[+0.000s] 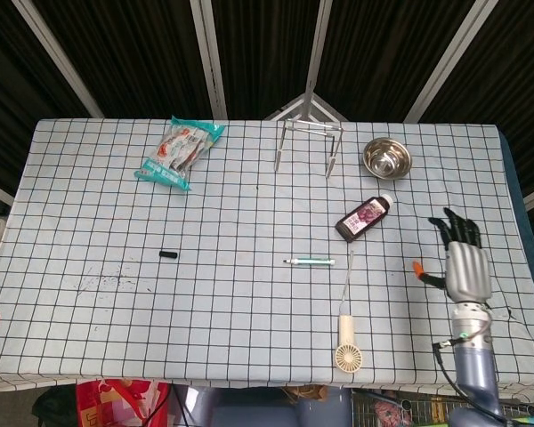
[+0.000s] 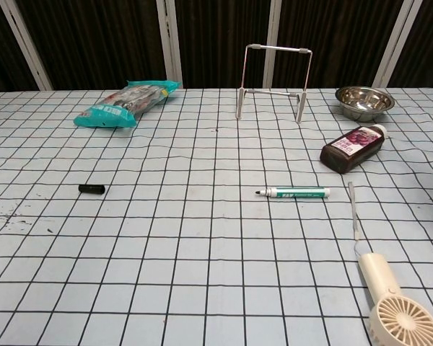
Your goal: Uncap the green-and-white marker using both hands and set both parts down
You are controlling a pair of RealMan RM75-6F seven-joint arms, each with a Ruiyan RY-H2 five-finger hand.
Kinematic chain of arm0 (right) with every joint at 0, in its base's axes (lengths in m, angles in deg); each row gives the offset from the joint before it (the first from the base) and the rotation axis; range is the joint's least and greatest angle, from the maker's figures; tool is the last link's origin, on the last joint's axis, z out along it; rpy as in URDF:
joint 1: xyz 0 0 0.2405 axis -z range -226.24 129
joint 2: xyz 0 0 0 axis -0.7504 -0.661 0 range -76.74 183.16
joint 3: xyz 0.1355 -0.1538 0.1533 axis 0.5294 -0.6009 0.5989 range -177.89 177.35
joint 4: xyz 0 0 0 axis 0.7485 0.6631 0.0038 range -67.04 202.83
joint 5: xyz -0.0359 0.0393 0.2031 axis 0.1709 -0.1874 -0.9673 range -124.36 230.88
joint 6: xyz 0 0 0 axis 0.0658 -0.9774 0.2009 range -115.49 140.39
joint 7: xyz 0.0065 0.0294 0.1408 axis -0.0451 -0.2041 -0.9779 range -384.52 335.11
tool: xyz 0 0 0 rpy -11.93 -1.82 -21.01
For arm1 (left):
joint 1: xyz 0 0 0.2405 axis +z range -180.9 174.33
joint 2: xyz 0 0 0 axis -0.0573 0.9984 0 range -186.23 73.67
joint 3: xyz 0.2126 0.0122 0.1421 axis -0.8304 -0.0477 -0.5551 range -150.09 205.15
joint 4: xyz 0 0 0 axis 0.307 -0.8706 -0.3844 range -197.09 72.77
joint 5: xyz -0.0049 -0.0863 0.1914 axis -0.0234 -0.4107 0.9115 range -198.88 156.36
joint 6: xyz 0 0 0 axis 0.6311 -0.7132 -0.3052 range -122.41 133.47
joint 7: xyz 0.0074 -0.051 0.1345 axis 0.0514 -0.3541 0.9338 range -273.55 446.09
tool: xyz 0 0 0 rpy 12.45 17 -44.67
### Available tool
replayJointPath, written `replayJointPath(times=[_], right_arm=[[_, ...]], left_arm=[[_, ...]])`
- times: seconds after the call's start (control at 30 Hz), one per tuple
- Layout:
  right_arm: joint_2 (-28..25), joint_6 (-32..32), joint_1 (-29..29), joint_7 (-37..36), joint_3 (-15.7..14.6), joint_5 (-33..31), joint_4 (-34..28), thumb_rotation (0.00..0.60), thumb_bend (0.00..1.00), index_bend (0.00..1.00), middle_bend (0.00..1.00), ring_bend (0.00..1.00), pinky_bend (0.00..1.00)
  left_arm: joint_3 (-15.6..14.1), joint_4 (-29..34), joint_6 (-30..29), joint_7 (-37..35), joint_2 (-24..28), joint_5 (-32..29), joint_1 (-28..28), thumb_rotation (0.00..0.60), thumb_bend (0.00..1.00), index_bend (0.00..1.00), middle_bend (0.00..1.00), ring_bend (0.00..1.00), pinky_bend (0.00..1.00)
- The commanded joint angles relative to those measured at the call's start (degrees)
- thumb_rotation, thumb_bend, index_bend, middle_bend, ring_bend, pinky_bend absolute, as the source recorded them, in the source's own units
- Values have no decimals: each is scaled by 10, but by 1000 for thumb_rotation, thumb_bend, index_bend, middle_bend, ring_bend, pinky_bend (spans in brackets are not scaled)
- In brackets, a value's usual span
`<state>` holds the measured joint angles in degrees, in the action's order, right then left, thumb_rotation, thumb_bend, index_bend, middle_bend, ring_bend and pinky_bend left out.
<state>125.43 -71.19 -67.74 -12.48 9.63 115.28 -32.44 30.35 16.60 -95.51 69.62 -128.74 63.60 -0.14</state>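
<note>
Uncapped marker [image 1: 309, 261] on table, right hand [image 1: 464, 263] well apart, fingers spread

a checked cloth [image 2: 130, 238] covers the table, matt and faintly rippled. far right, the bowl [image 2: 364, 101] is polished metal, shiny inside. the wire rack [image 2: 273, 81] looks like thin bare metal. the snack bag [image 2: 126, 103] at far left is glossy crinkled plastic film. the dark bottle [image 2: 352, 149] has a glossy plastic look. the marker [image 2: 294, 192] is smooth plastic; its cap [image 2: 92, 189] matt black. the near fan [image 2: 394, 304] is cream plastic, matt.
</note>
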Motion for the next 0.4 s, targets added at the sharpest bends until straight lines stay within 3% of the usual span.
replayJointPath(times=[0.03, 0.23, 0.4], right_arm=[[-42, -22, 38, -20, -31, 45, 14, 600, 256, 227, 85, 94, 0], [-86, -27, 69, -51, -70, 115, 34, 600, 256, 227, 85, 94, 0], [-110, -35, 82, -65, -72, 137, 18, 600, 256, 216, 85, 94, 0]], left_arm=[[4, -13, 5, 0, -5, -6, 4, 600, 469, 99, 22, 0, 0], [8, -10, 2, -9, -3, 3, 5, 600, 469, 103, 26, 0, 0], [11, 22, -14, 15, 15, 20, 6, 600, 469, 102, 26, 0, 0]])
